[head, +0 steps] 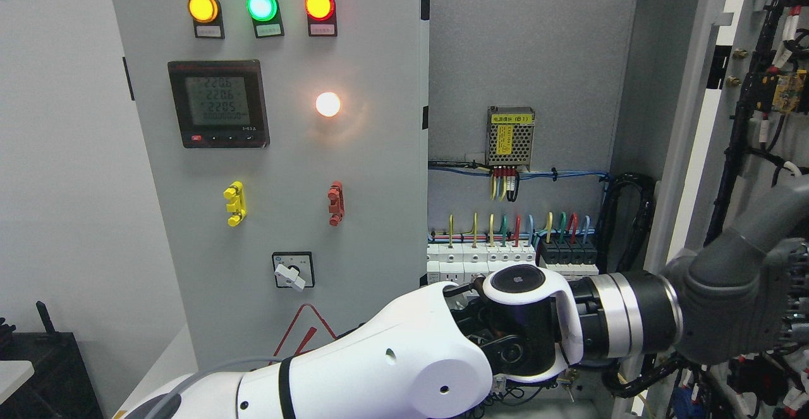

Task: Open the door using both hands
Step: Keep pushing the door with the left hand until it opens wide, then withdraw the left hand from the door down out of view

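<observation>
Head view: grey metal cabinet w/ left door panel [265,153] shut at frame left; right grey door [727,122] swung open at far right, wiring on its inside face. White left arm [379,362] crosses bottom, its grey hand [739,305] against that door at lower right; fingers hidden, can't tell grip. Right arm not seen. Risk: hand snagging black cable bundle [632,217]. Pale wall [57,153] at left.
</observation>
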